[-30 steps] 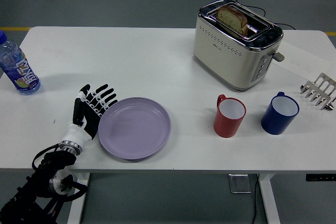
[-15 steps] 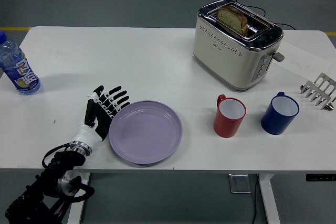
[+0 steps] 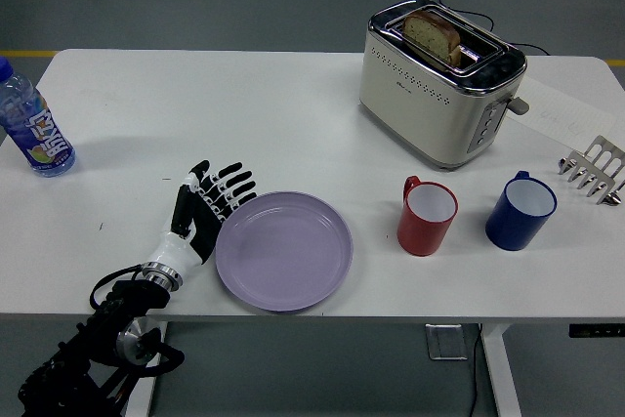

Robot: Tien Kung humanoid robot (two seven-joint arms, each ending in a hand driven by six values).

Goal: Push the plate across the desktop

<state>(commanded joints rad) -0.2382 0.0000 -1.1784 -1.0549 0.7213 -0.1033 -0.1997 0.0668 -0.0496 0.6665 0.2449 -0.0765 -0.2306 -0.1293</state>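
Observation:
A round lilac plate point(image 3: 284, 250) lies flat on the white table point(image 3: 293, 124), near the front edge, left of centre. My left hand point(image 3: 211, 204) rests against the plate's left rim with its black fingers point(image 3: 232, 187) spread and holding nothing. The left arm comes up from the lower left corner. The right arm is out of view.
A red mug point(image 3: 427, 215) stands just right of the plate, a blue mug point(image 3: 520, 210) beyond it. A cream toaster point(image 3: 439, 81) with a bread slice is at the back right. A toast rack point(image 3: 594, 170) sits at the right edge. A water bottle point(image 3: 31, 124) stands far left.
My left hand has moved right along the table, and the plate has slid right with it, closer to the red mug.

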